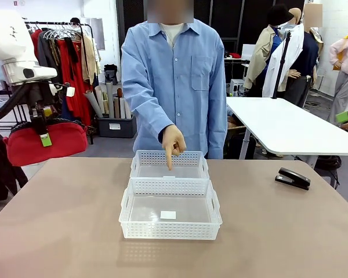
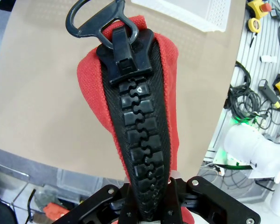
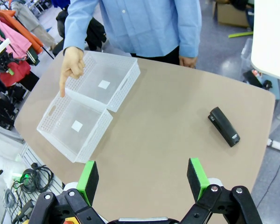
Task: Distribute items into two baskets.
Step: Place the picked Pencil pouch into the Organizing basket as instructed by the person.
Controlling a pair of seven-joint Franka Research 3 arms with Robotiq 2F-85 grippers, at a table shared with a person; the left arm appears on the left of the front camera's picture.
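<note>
Fingers point(image 1: 45, 139) pinch pouch point(image 1: 69, 142), two baskets point(image 1: 169, 230), one stapler point(image 1: 293, 178)

red pouch point(image 1: 52, 147): soft fabric, chunky black zipper down the middle, black pull ring at its free end. held up in the air at the left side of the table point(image 1: 58, 231), clamped at the zipper by the left gripper point(image 1: 44, 138). stapler point(image 1: 293, 178): small, black, closed, flat on the table's right side, well apart from the baskets. two white perforated baskets with clear bottoms, both empty, mid-table, touching: one basket point(image 1: 168, 230) with handle cut-outs nearer the robot, the other point(image 1: 144, 157) directly behind it.
</note>
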